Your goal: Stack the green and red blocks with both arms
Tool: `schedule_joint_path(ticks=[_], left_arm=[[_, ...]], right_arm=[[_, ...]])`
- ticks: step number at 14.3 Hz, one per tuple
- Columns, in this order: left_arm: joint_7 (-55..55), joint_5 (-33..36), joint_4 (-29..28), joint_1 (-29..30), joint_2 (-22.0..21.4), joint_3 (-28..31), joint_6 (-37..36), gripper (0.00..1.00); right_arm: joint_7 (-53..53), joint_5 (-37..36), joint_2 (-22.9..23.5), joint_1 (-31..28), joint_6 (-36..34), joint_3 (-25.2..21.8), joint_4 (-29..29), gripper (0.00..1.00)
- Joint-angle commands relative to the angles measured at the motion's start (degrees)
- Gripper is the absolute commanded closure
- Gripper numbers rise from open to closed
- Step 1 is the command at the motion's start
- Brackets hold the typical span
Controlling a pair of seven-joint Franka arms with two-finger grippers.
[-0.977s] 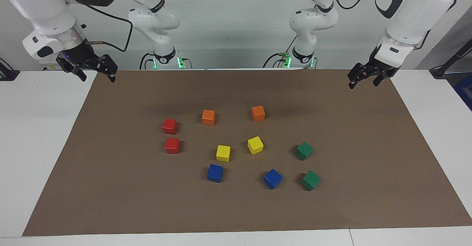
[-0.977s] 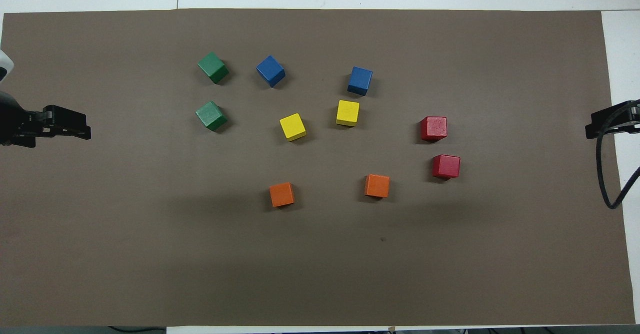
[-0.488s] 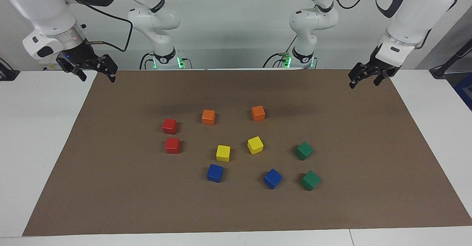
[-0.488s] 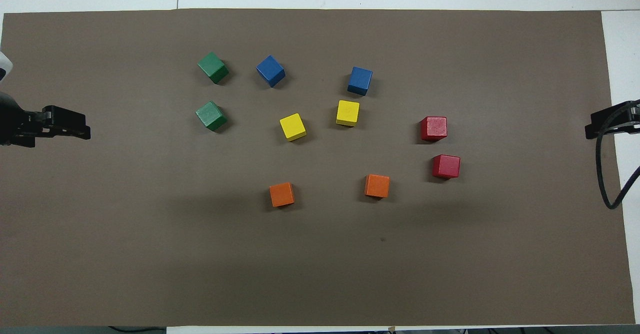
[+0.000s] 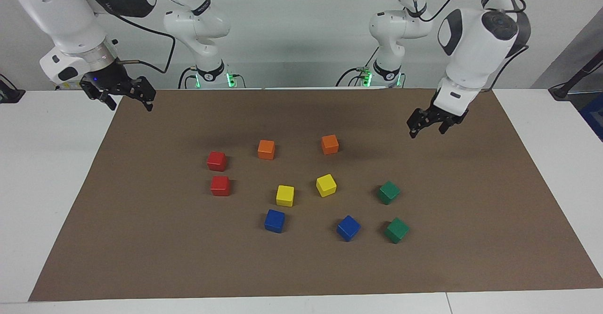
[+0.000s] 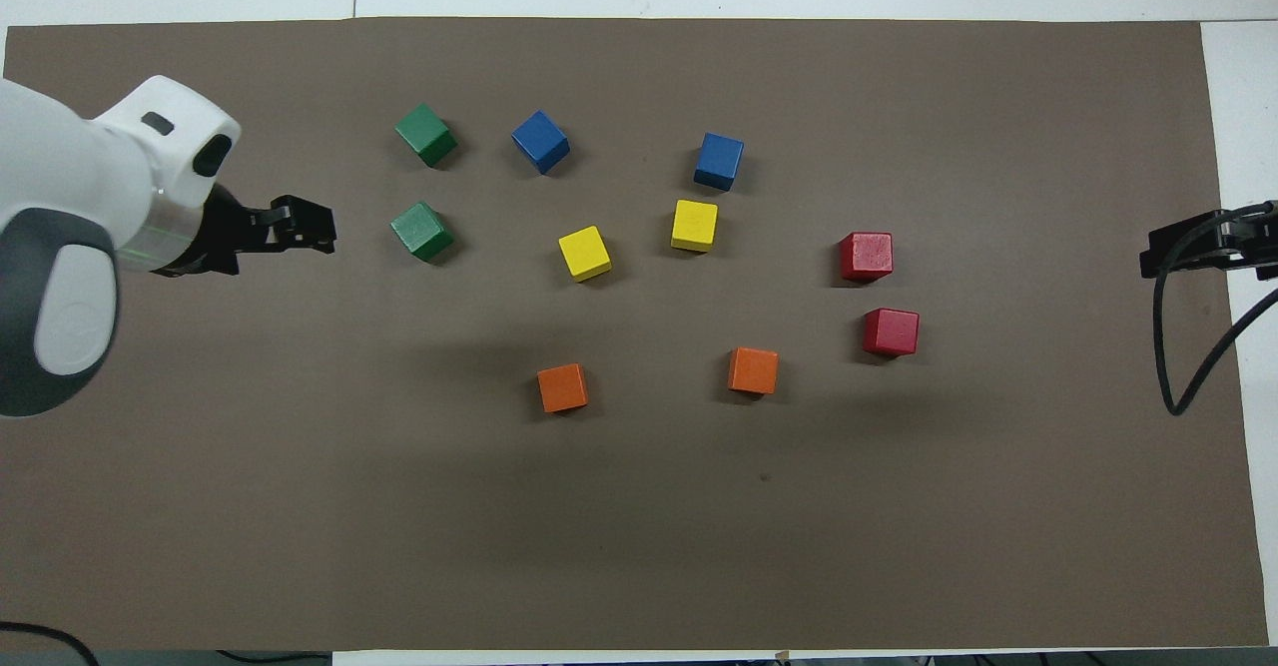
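Two dark green blocks lie apart on the brown mat toward the left arm's end: one nearer the robots (image 5: 388, 192) (image 6: 422, 231), one farther (image 5: 397, 229) (image 6: 426, 134). Two bright red blocks lie apart toward the right arm's end: one nearer (image 5: 216, 160) (image 6: 891, 332), one farther (image 5: 220, 185) (image 6: 866, 255). My left gripper (image 5: 426, 129) (image 6: 324, 239) is open and empty, raised over the mat beside the nearer green block. My right gripper (image 5: 128, 100) (image 6: 1158, 259) is open and empty, raised over the mat's edge at its own end.
Between the green and red blocks lie two orange cubes (image 5: 266, 149) (image 5: 330, 144), two yellow cubes (image 5: 285, 195) (image 5: 326, 185) and two blue cubes (image 5: 274, 221) (image 5: 348, 228), all single. The brown mat (image 5: 141, 238) covers most of the white table.
My left arm has swung in from the mat's edge toward the green blocks and lowered. My right gripper has shifted slightly inward. No block has moved.
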Motion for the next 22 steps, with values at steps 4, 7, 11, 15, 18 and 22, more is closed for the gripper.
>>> schedule_joint_path(ticks=[4, 7, 11, 15, 18, 22], left_arm=[[-21.08, -0.06, 0.59, -4.62, 11.87, 1.13, 13.06, 0.0], [-32.58, 5.98, 1.81, -4.71, 16.7, 1.04, 14.99, 0.0], [-41.39, 7.59, 2.26, -4.36, 18.3, 0.95, 17.9, 0.0], [-45.02, 6.89, 2.26, -4.36, 19.0, 0.95, 21.76, 0.0], [-45.99, 7.24, 2.09, -4.71, 21.02, 1.04, 24.32, 0.0], [-46.07, 7.5, 1.73, -5.67, 22.34, 1.04, 25.81, 0.0]], right_arm=[[12.79, 0.48, -2.36, 7.75, 12.73, 0.46, -11.13, 0.0], [15.18, 0.57, 1.68, 10.04, 17.05, 0.46, -11.58, 0.0], [18.53, 1.44, 6.61, 11.72, 23.9, 0.46, -13.06, 0.0], [18.96, 1.45, 6.44, 13.74, 30.67, 0.54, -20.35, 0.0], [19.32, 1.45, 6.7, 14.53, 35.59, 0.54, -24.49, 0.0], [20.2, 1.45, 7.84, 15.67, 39.03, 0.54, -26.7, 0.0]])
